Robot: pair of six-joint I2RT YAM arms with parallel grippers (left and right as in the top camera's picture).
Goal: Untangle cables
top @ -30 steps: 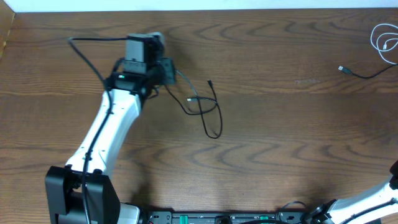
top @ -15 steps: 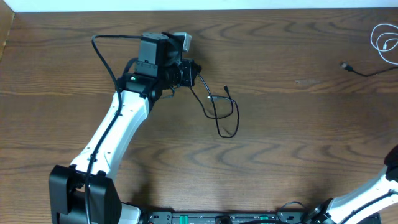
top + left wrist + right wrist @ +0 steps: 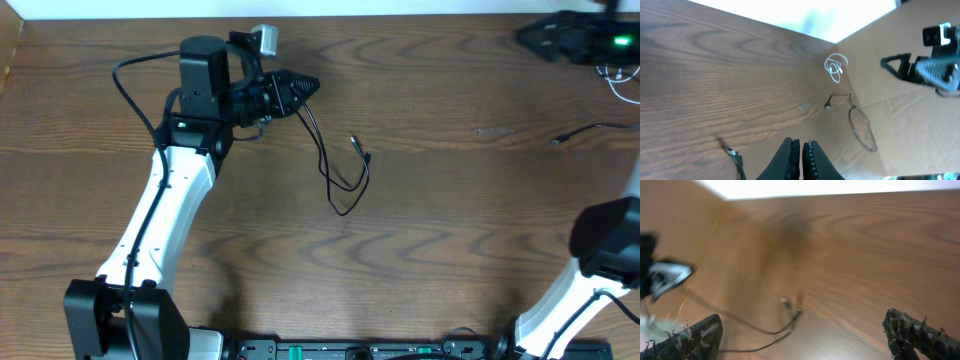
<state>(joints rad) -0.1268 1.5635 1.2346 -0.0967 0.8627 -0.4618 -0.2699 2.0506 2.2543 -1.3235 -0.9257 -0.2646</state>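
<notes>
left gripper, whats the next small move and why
Probably hold the black cable up for the open right gripper to take: the left gripper is shut on it, and its loop crosses no other cable, well apart from the white cable at far right.

Left pincer point(image 3: 306, 85) is pinched closed with its arm stretched forward, while right pincer point(image 3: 801, 316) is spread wide.
</notes>
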